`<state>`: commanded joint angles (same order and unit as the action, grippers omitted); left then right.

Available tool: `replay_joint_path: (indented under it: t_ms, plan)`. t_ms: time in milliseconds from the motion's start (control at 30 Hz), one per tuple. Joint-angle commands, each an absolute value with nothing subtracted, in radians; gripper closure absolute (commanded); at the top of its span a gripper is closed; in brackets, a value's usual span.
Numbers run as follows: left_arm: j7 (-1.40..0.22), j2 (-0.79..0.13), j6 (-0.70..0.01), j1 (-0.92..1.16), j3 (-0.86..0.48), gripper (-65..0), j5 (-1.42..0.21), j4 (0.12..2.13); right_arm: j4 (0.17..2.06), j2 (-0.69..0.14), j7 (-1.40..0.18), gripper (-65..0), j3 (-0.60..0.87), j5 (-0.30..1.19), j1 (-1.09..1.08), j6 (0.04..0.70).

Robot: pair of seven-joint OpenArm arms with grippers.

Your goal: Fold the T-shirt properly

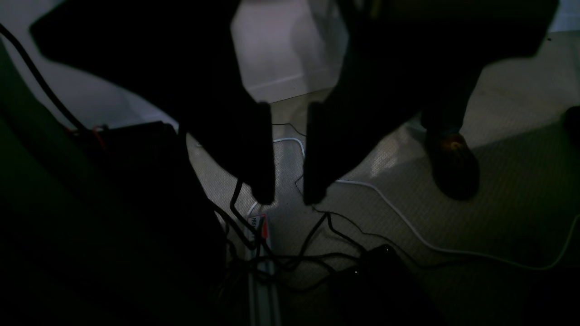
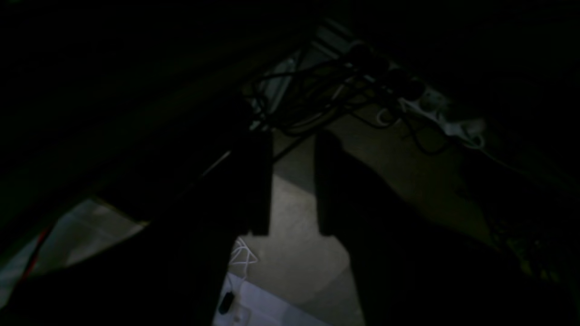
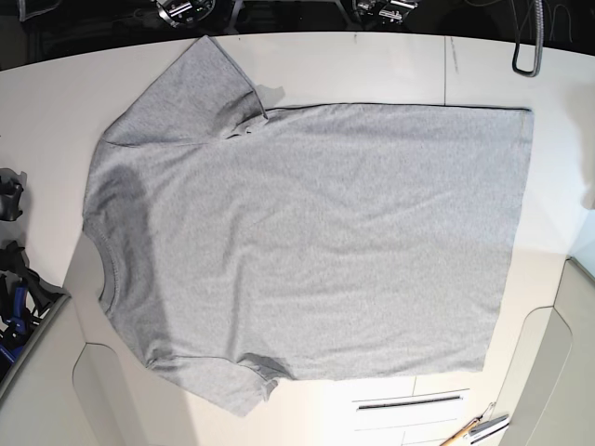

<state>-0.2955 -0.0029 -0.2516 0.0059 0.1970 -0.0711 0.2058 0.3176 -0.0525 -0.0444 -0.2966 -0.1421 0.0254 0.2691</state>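
heather-grey T-shirt (image 3: 316,242); white table (image 3: 372,65)

The heather-grey T-shirt (image 3: 307,242) lay flat, plain side up, unfolded on the white table (image 3: 37,121), collar toward its left edge.

From my screen I see a white worktop (image 3: 390,65). On the floor lie black cables (image 1: 312,258), a white cable (image 1: 408,226) and a dark shoe (image 1: 453,165). A power strip (image 2: 446,115) lies among tangled wires.
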Motion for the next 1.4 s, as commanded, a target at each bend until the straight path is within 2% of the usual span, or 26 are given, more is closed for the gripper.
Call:
replay_joint_path:
  t_ms: [333,400,533,733,1000,1233,1400]
  plan:
    - [-0.322,-0.003,-0.258,0.006,0.197,-11.8,-0.071,0.206,0.319,-0.052,-0.045,-16.7,-0.297,-0.142,0.025,0.269]
    - [-0.322,-0.003,-0.310,0.006,0.197,-11.8,-0.079,0.206,0.319,-0.052,-0.045,-16.7,-0.297,-0.142,0.025,0.269]
    - [-0.321,-0.003,-0.457,0.006,0.197,-11.8,-0.086,0.206,0.319,-0.052,-0.046,-16.7,-0.297,-0.141,0.025,0.270]
    - [-0.310,-0.004,-0.521,0.025,0.197,-11.8,-0.086,0.218,0.319,-0.058,-0.046,-16.7,-0.297,-0.139,0.031,0.270]
    - [-0.292,-0.068,-0.516,0.204,0.197,-11.8,-0.097,0.469,0.435,-0.106,-0.046,-16.7,-0.297,-0.139,0.130,0.282]
    - [-0.296,-0.129,-0.517,0.367,0.193,-11.8,-0.173,0.664,0.657,-0.178,-0.046,-16.7,-0.297,-0.138,0.272,0.335]
    - [-0.296,-0.171,-0.521,0.478,0.189,-11.8,-0.168,0.792,0.850,-0.252,-0.057,-16.7,-0.297,-0.130,0.405,0.340]
